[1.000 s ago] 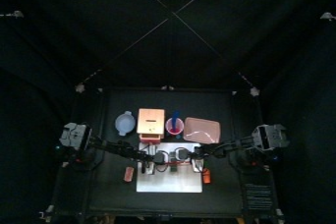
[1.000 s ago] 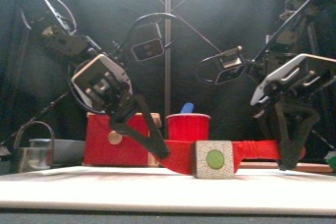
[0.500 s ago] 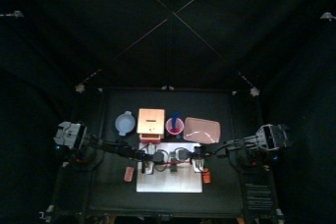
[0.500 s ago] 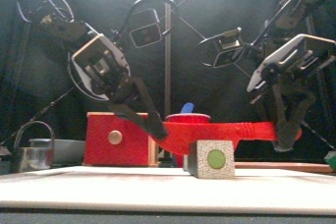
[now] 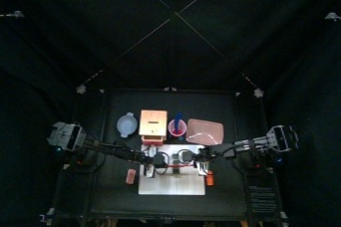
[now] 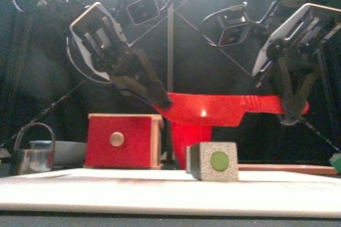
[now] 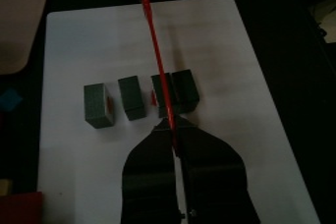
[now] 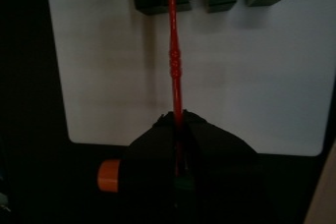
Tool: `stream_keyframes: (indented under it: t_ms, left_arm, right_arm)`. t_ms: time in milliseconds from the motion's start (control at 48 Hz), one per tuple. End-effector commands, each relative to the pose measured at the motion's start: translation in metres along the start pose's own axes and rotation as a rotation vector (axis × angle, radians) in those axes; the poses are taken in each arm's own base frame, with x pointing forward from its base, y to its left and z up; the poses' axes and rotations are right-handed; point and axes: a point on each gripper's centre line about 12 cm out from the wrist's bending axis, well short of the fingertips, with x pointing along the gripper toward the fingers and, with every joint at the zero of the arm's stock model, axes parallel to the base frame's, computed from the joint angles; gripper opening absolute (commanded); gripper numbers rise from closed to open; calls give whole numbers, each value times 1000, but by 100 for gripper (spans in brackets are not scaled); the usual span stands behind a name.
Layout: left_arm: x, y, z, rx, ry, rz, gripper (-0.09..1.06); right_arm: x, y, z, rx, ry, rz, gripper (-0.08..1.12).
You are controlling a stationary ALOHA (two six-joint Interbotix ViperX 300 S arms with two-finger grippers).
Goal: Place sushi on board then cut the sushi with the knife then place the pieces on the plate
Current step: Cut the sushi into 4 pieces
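Behind the white board [image 7: 250, 90], four things stand in a row along the back of the table: one blue-grey bowl [image 5: 127, 123], one wooden box [image 6: 124, 139] with its red drawer front facing forward, one red cup [image 5: 177, 126] and one pink tray [image 5: 205, 129]. What the bowl holds is too small to tell; the cup shows something bluish inside from above, and from the front it is mostly hidden by the knife. On the board lie four dark green sushi blocks [image 7: 133, 97] in a short row, two of them close together, and the front view shows only the nearest end face, green in the middle with a pale speckled rim. One red knife [image 6: 206, 107] hangs level in the air well above them, carried by both arms. The left gripper [image 6: 160, 97] is pinched tight on its broad blade end and the right gripper [image 6: 288, 116] is clamped on its narrow handle end. Seen from both wrists, the knife runs edge-on over the two blocks at one end of the row. One metal cutter [image 6: 38, 156] with a wire handle stands off the board at the far left, and one small orange toy lies on the table, off the right side of the board
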Motion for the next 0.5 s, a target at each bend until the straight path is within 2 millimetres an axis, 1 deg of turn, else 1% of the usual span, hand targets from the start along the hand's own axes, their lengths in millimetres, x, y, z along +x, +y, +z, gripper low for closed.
stream_keyframes:
  t_ms: [21,125,229,500]
  left_arm:
    - [4,-6,4,12,-14,-12,18]
    - [13,-10,-3,18,6,-21,18]
    - [19,-11,-5,22,16,-23,18]
    - [20,-11,-7,21,22,-22,18]
  right_arm:
    - [-5,4,5,16,-36,20,14]
    - [-3,6,2,40,-31,35,14]
    - [-2,6,1,42,-30,37,14]
    - [-1,6,0,50,-27,40,14]
